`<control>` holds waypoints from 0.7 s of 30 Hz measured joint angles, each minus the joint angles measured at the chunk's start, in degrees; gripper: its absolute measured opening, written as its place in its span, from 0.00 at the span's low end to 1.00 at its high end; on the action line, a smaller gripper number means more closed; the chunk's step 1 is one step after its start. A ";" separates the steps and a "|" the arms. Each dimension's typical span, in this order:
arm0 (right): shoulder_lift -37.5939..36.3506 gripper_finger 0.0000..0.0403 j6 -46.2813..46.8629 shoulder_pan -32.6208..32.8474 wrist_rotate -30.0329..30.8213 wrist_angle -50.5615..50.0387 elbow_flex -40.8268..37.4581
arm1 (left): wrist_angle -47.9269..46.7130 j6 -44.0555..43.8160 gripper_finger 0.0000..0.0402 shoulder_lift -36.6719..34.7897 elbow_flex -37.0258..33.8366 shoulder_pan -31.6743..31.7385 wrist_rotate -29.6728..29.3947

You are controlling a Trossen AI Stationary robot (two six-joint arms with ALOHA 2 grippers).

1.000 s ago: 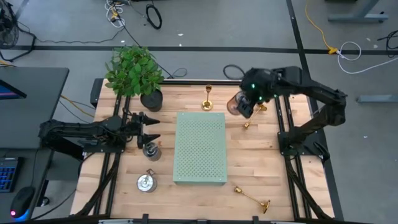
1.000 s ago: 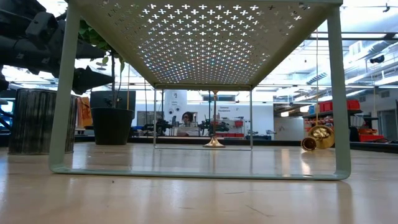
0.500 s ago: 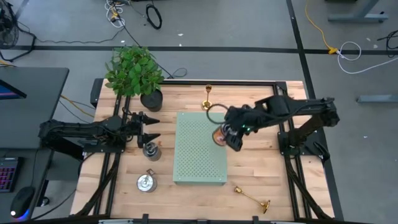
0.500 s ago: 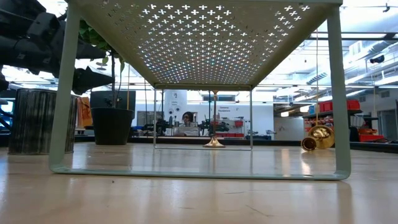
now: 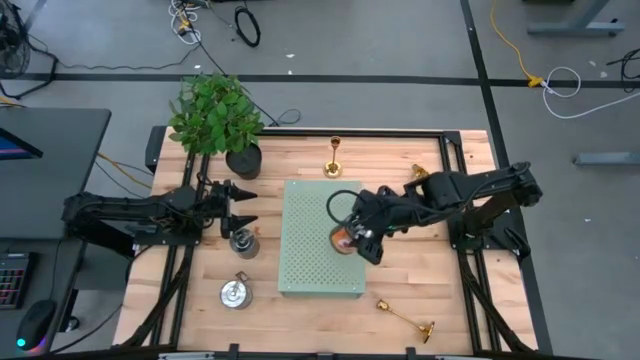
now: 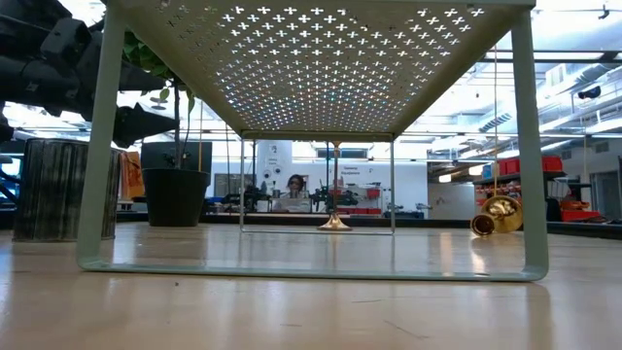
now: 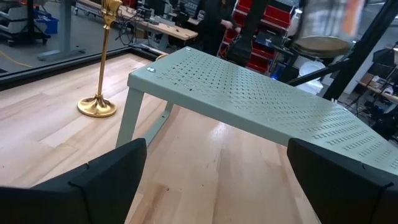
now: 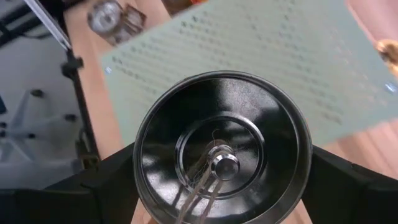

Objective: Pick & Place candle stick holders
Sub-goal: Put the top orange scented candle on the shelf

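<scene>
High view, right gripper point(image 5: 352, 238) clamping 1 canister over green shelf point(image 5: 310, 240), top toward wrist camera, left gripper point(image 5: 243, 207) open.

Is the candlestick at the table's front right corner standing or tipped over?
Tipped over. In the high view the candlestick lies flat on the table, stem stretched sideways and base on edge.

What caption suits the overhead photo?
Right tool carries a canister above the green perforated shelf; left tool waits.

Perforated shelf riser point(image 5: 321, 238) at table centre; potted plant point(image 5: 217, 118) at 10 o'clock, upright candlestick point(image 5: 334, 158) at 12, fallen candlestick point(image 5: 406, 320) at 5, two metal canisters point(image 5: 236, 293) at 8
</scene>
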 joint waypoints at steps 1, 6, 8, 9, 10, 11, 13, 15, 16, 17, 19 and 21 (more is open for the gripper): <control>0.46 0.87 0.45 0.02 0.20 1.18 -0.02 | -0.09 -0.01 0.99 0.00 0.00 0.00 0.00; 3.35 0.87 2.74 -0.63 1.14 2.71 -0.02 | -0.10 -0.02 0.99 -0.01 0.02 0.00 0.12; 4.25 0.87 2.87 -1.07 1.10 2.46 -0.04 | -0.10 -0.02 0.99 0.01 0.00 0.00 0.14; 4.53 0.87 2.81 -1.46 1.12 2.34 -0.04 | -0.08 -0.04 0.99 -0.01 0.01 0.00 0.14; 4.64 0.87 2.78 -1.83 1.06 1.95 -0.04 | -0.11 -0.03 0.99 0.00 0.00 -0.01 0.15; 4.65 0.87 2.78 -2.26 1.00 1.53 -0.04 | -0.13 -0.04 0.99 0.01 0.00 0.00 0.16; 4.55 0.87 2.77 -3.14 0.89 1.67 -0.04 | -0.10 -0.04 0.99 -0.01 0.02 0.00 0.16; 4.52 0.87 2.76 -3.96 0.96 1.49 0.46 | -0.10 -0.04 0.99 -0.01 0.01 0.00 0.16; 4.52 0.87 2.49 -4.30 0.63 1.30 1.04 | -0.08 -0.04 0.99 -0.01 0.00 0.00 0.16; 4.53 0.87 1.86 -4.59 0.53 1.83 1.56 | -0.12 -0.03 0.99 -0.01 0.01 0.00 0.16; 4.71 0.87 -0.12 -4.99 0.33 4.37 2.62 | -0.10 -0.04 0.99 -0.01 0.00 0.00 0.16; 5.64 0.87 -1.68 -5.41 -0.92 5.73 3.53 | -0.11 -0.05 0.99 -0.01 0.01 0.00 0.16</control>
